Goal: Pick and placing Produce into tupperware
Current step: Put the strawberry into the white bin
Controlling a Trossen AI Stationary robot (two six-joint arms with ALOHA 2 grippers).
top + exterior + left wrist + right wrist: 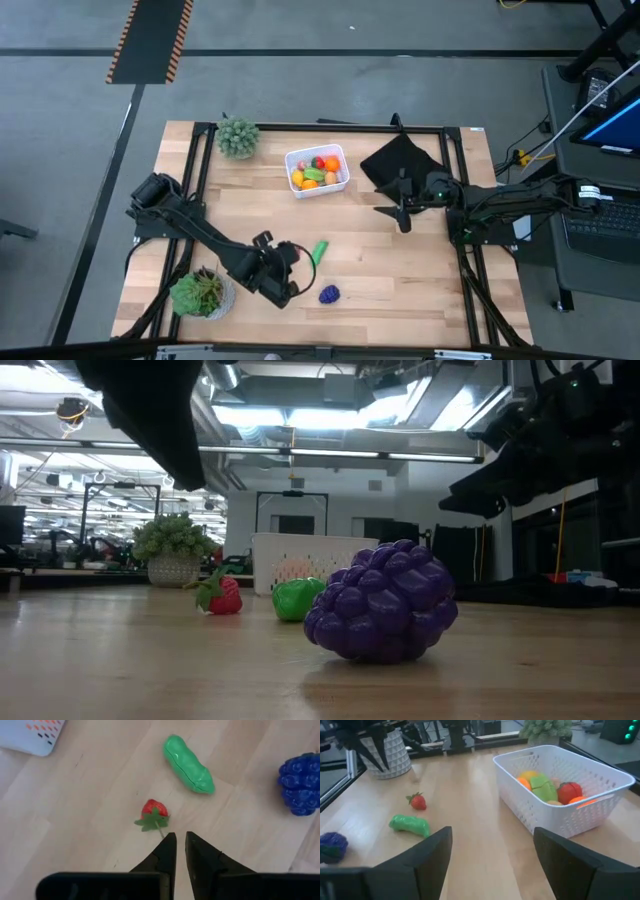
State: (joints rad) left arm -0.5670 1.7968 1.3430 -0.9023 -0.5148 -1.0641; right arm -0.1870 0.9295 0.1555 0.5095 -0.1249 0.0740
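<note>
A small red strawberry (154,810) with a green stem lies on the wooden table (400,270), just ahead of the left gripper (180,839), whose fingers are nearly closed and hold nothing. A green pea pod (188,764) lies near the strawberry, and purple grapes (329,293) sit beyond it. The white tub (317,171) stands well apart, holding several fruits. The right gripper (492,845) hangs wide open and empty beside the tub.

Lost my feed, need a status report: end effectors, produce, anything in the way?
Left end effector nearly shut, empty, just short of strawberry. Right end effector open, idle by the tub. Pea pod and grapes loose on table. Nothing in the way.
</note>
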